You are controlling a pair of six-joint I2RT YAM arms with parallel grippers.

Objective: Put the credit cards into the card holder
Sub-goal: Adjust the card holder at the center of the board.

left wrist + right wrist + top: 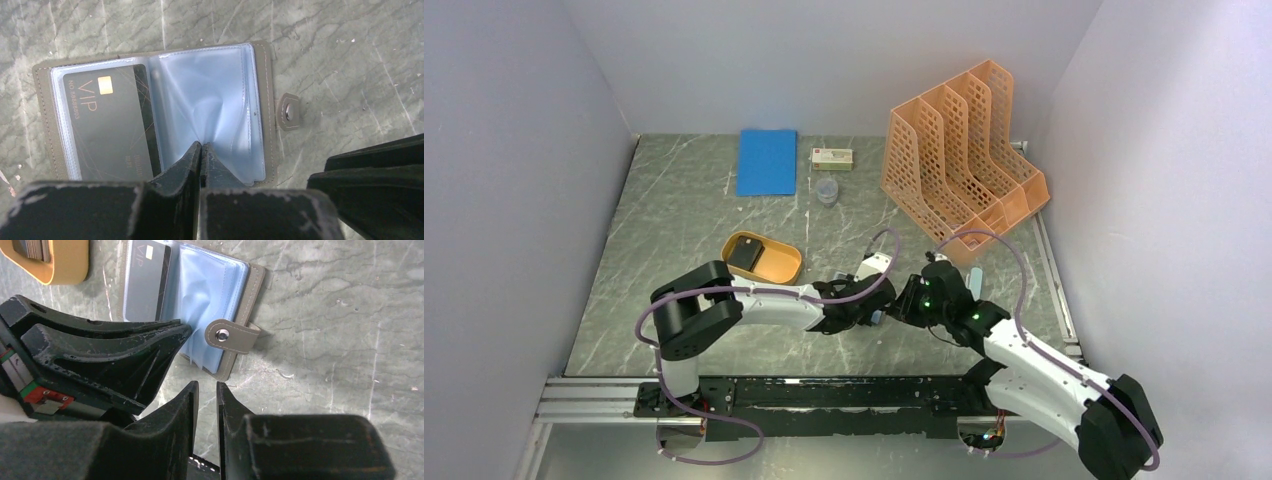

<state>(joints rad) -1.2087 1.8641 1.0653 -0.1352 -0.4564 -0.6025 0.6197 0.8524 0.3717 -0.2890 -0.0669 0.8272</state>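
Observation:
The card holder (267, 100) lies open on the table, grey-brown cover down, clear bluish sleeves up. One dark credit card (110, 125) marked VIP sits in its left sleeve. My left gripper (201, 145) is shut on the puckered near edge of the empty right sleeve. In the right wrist view the card holder (220, 285) shows its snap tab (231, 334). My right gripper (205, 385) hovers just in front of it, jaws a narrow gap apart with only table between them. More dark credit cards (746, 252) lie in the orange oval tray (786, 266).
An orange perforated file rack (964, 160) stands at the back right. A blue notebook (766, 161), a small box (832, 157) and a small clear cup (827, 190) lie at the back. The two grippers (889, 308) sit very close together.

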